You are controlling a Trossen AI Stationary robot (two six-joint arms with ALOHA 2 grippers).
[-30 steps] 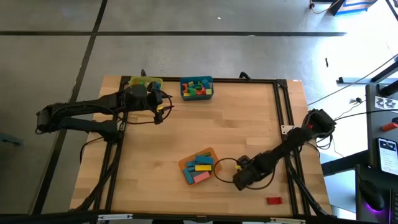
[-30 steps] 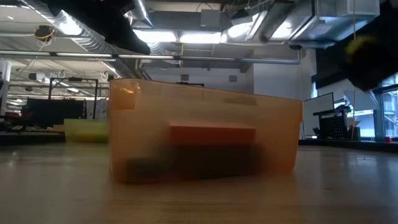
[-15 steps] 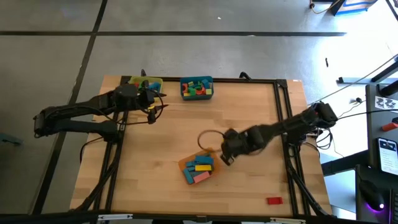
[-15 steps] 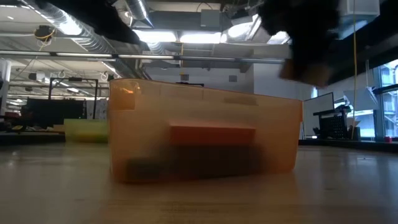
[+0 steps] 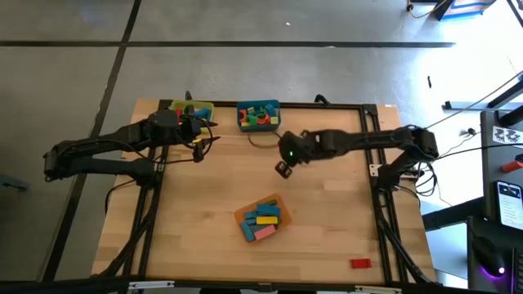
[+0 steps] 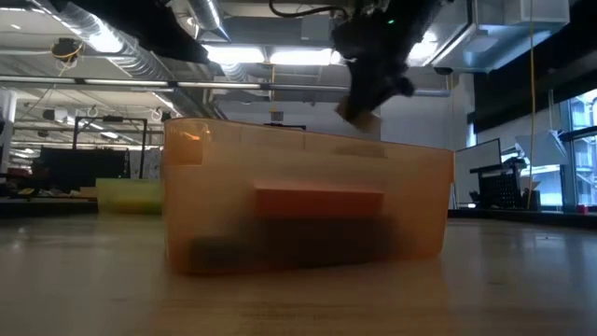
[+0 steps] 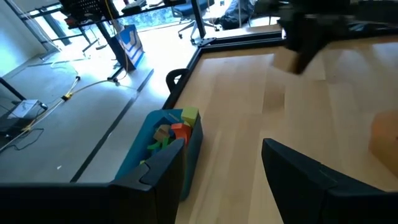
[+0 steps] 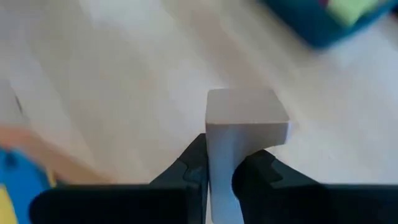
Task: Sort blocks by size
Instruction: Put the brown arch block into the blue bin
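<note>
Sorting is looking well underway but unfinished: the teal bin (image 5: 258,115) at the far edge of the worktop (image 5: 327,237) is holding a heap of mixed blocks (image 5: 257,113), the yellow bin (image 5: 189,109) beside it is holding a few, and the orange bin (image 5: 261,218) nearer the front is carrying several flat blue, yellow and pink pcs; one red block (image 5: 360,263) is lying alone near the front right corner, apart from every bin, so at least that pc is left. The right end effector (image 5: 285,162) is hanging over mid-worktop, between orange bin and teal bin, its fingers (image 8: 189,168) pinching narrowly on a pale grey block (image 8: 245,127), seen upright betw. them in the right wrist view; in the low view it is showing above the orange bin's rim. Which bin this block is headed for cannot be told, though the arm is sitting closer to the teal one. The left end effector (image 5: 201,131) is waiting w/ fingers partly open and nothing betw. them, just by the yellow bin. Vs. one sec. ago: the right arm has swung from beside the orange bin, near the front, up across the worktop toward the far bins; the left has barely shifted; bins and red block are lying unchanged.
</note>
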